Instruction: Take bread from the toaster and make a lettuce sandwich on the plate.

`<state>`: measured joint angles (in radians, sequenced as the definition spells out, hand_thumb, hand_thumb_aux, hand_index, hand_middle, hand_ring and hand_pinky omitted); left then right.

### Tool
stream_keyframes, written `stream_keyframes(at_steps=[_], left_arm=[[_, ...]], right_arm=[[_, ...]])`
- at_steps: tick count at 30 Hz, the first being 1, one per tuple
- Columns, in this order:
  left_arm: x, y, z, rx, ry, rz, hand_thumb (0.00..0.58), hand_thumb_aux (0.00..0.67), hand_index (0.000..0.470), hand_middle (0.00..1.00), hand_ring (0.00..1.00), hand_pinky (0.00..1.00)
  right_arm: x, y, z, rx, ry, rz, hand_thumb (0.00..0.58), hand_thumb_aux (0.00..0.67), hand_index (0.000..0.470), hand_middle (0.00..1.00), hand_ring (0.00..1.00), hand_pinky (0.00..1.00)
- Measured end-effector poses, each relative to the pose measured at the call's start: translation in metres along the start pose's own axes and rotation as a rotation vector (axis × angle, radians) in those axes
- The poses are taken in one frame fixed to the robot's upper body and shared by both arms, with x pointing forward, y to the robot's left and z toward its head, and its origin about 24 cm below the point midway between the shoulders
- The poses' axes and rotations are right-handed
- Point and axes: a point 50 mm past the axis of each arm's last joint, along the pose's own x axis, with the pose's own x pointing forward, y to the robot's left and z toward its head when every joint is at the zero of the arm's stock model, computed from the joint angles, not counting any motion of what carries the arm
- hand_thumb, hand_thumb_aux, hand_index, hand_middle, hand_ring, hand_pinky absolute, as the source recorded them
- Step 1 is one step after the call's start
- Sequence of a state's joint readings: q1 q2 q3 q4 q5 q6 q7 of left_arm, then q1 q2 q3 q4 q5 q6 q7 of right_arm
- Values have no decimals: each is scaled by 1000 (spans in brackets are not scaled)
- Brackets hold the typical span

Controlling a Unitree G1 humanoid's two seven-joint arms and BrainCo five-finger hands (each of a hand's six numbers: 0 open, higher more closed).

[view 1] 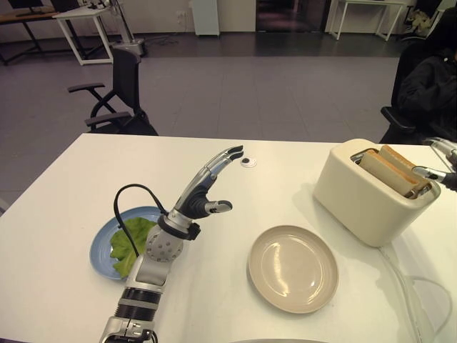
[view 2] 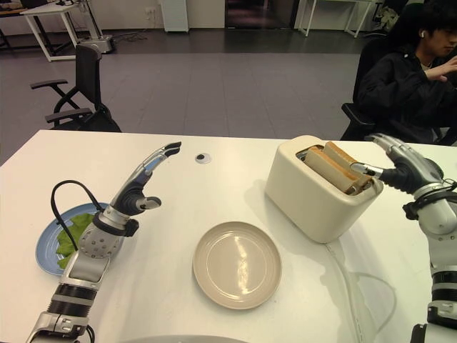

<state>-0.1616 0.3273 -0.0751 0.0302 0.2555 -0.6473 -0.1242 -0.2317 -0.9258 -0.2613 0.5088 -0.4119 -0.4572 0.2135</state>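
Cream-coloured toaster [view 1: 364, 196] stands towards the right edge of the white counter [view 1: 64, 186], set at an angle, with two slices of bread [view 1: 393, 171] standing up out of its slots. My right hand [view 2: 403, 171] is at the toaster's right end, level with the tops of the slices and just beside them. I cannot tell from here whether it has hold of the bread or only touches it.

My left hand [view 1: 203, 189] is raised above the counter left of the middle. Its fingers are stretched out and spread, pointing towards the far edge, and it holds nothing. Beneath its forearm, towards the left edge, sits a blue dish [view 1: 94, 250] with green lettuce [view 1: 125, 246] lying in it.

A beige plate [view 1: 293, 268] sits bare near the front edge, between the blue dish and the toaster and touching neither. A pale cable [view 2: 350, 286] runs from the toaster towards the front edge. A small round black-and-white object [view 1: 248, 162] lies near the far edge.
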Motion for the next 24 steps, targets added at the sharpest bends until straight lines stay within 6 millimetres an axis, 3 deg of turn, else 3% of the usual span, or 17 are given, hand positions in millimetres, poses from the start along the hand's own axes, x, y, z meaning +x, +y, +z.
stream_keyframes(at_steps=[2, 4, 13, 16, 21, 24], left_arm=[[0, 0, 0, 0, -4, -1, 0, 0, 0, 0, 0, 0], [-1, 0, -1, -1, -1, -1, 0, 0, 0, 0, 0, 0], [-1, 0, -1, 2, -2, -3, 0, 0, 0, 0, 0, 0], [-1, 0, -1, 3, -1, -3, 0, 0, 0, 0, 0, 0], [-1, 3, -1, 20, 1, 0, 0, 0, 0, 0, 0, 0], [-5, 17, -3, 73, 13, 17, 0, 0, 0, 0, 0, 0]], right_arm=[[0, 5, -3, -2, 16, 37, 548, 512, 359, 0, 0, 0], [0, 5, 0, 8, -3, 38, 580, 670, 470, 0, 0, 0], [1, 6, 14, 101, -88, 75, 580, 670, 470, 0, 0, 0], [2, 0, 18, 233, -108, -7, 580, 670, 470, 0, 0, 0], [-3, -45, 37, 461, -255, -165, 580, 670, 470, 0, 0, 0], [-19, -81, 70, 578, -513, -152, 580, 670, 470, 0, 0, 0]])
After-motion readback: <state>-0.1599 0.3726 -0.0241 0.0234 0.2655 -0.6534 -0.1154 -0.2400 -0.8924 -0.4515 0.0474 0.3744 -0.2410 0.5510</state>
